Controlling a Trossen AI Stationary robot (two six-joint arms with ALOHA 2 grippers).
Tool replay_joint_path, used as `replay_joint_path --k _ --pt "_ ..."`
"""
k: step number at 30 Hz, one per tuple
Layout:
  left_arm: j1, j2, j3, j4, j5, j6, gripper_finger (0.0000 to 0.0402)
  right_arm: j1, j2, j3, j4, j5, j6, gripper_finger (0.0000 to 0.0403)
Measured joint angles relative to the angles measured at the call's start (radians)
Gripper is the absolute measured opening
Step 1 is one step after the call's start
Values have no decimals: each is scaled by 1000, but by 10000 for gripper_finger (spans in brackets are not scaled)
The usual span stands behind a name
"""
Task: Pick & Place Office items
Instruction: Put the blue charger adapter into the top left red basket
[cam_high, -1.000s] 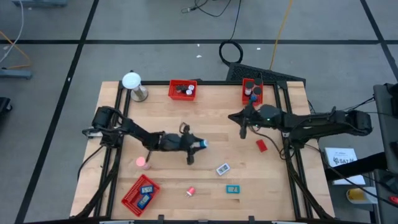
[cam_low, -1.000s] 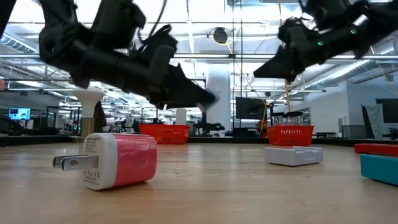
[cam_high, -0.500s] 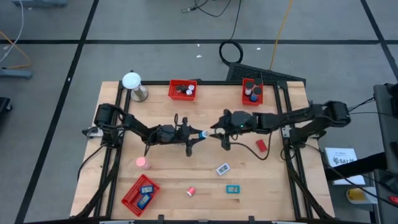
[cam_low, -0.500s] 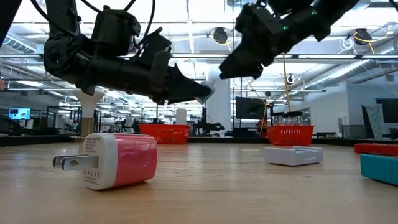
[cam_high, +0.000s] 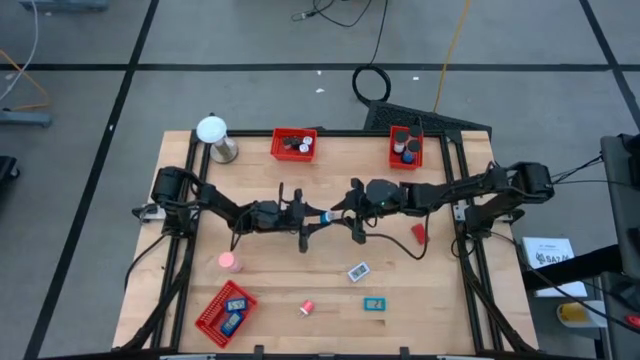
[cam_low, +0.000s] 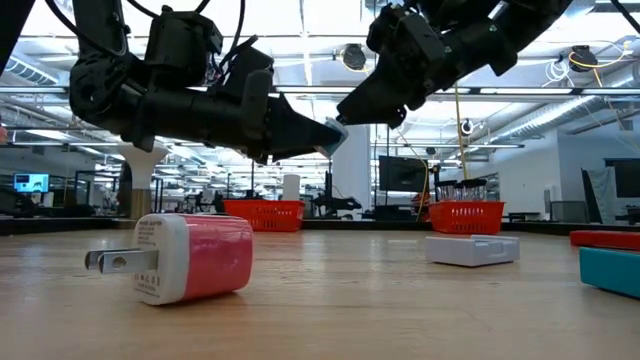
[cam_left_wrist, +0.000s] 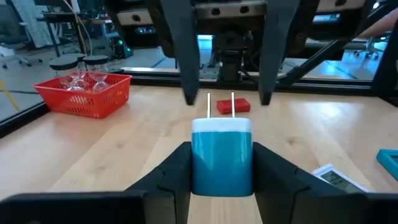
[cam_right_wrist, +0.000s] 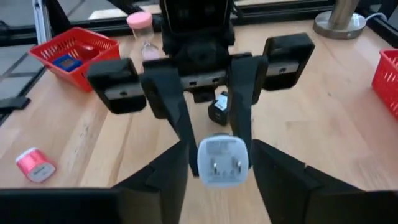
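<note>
While my left gripper (cam_high: 318, 216) stays clamped on the blue plug adapter (cam_left_wrist: 222, 156) above the middle of the table (cam_high: 330, 180), its prongs point at my right gripper (cam_high: 340, 211). My right fingers (cam_right_wrist: 169, 177) stand apart on either side of the adapter's pronged end, not yet pressing it. A pink adapter (cam_low: 190, 257) lies on the wood below.

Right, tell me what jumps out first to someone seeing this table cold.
The two grippers meeting nose to nose above the middle of the table: the left gripper grips a blue charger plug, prongs toward the right gripper, whose open fingers flank the plug. Next, the pink charger lying close to the low camera, and the red mesh trays along the table's edges.
</note>
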Motion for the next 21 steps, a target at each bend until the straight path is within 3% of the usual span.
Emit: replay_joint_path --k 9,17,19,21 --pt "-1 0 0 19 3 -15 130 -2 -1 0 2 0 -12 48" --pt "-1 1 0 40 2 -20 130 -2 -2 0 5 0 -13 44" --pt "-1 -2 0 28 2 -21 154 -2 -2 0 6 1 -12 42" --pt "1 -24 1 -18 -11 -26 204 -6 0 0 1 0 -13 38"
